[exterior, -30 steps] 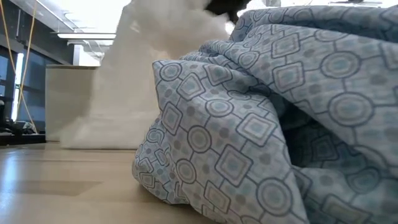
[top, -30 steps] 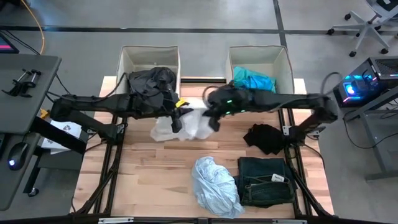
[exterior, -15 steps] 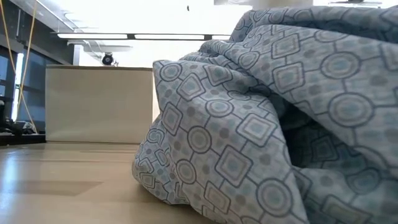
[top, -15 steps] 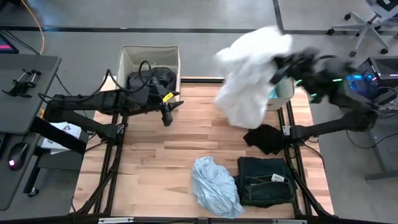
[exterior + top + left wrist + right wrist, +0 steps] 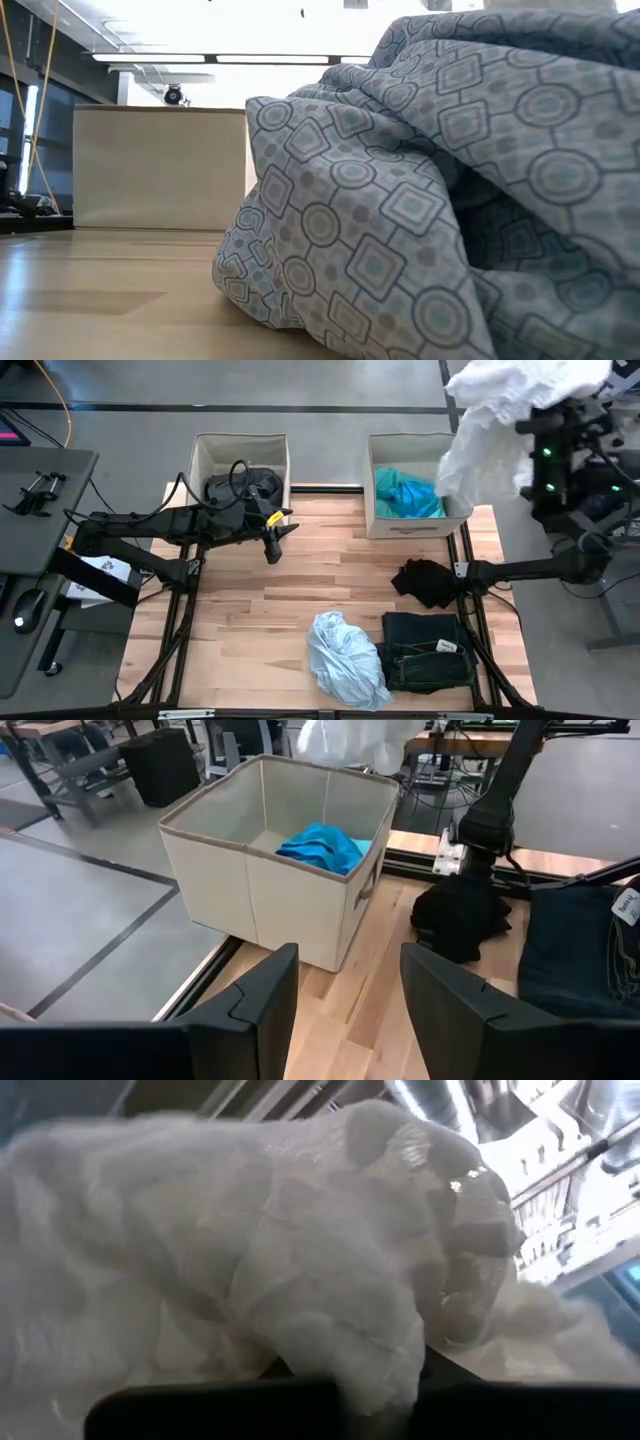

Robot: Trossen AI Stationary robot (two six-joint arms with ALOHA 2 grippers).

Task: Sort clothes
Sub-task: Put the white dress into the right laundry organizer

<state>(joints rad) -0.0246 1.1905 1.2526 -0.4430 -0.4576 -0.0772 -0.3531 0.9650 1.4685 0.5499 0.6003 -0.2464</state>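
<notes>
My right gripper (image 5: pixel 522 435) is raised high, beyond the right bin's (image 5: pixel 372 510) right side, shut on a white garment (image 5: pixel 495 415) that covers its fingers and fills the right wrist view (image 5: pixel 260 1250). My left gripper (image 5: pixel 276 542) is open and empty above the table by the left bin (image 5: pixel 198 460), which holds dark clothes (image 5: pixel 243 487). A teal garment (image 5: pixel 408 495) lies in the right bin. A black garment (image 5: pixel 424 582), dark denim (image 5: pixel 428 650) and a pale blue patterned garment (image 5: pixel 345 658) lie on the table. My right gripper holds the white garment in a bunched mass of several folds (image 5: pixel 380 1350). The cloth hides the fingers, so which part they have cannot be told. The garment is lifted clear of the table and the bin and drapes around the gripper.
Bare wood shows in the table's middle and left (image 5: pixel 250 620). The pale blue garment (image 5: pixel 420 200) fills the low view's right. A desk with equipment (image 5: pixel 40 480) stands left of the table, and a lit device (image 5: pixel 575 495) right of it.
My right gripper has risen from the table's middle, carrying the white garment clear of the table, and swung toward the far right past the right bin. My left gripper has drawn back a little from where the garment lay, toward the left bin.
</notes>
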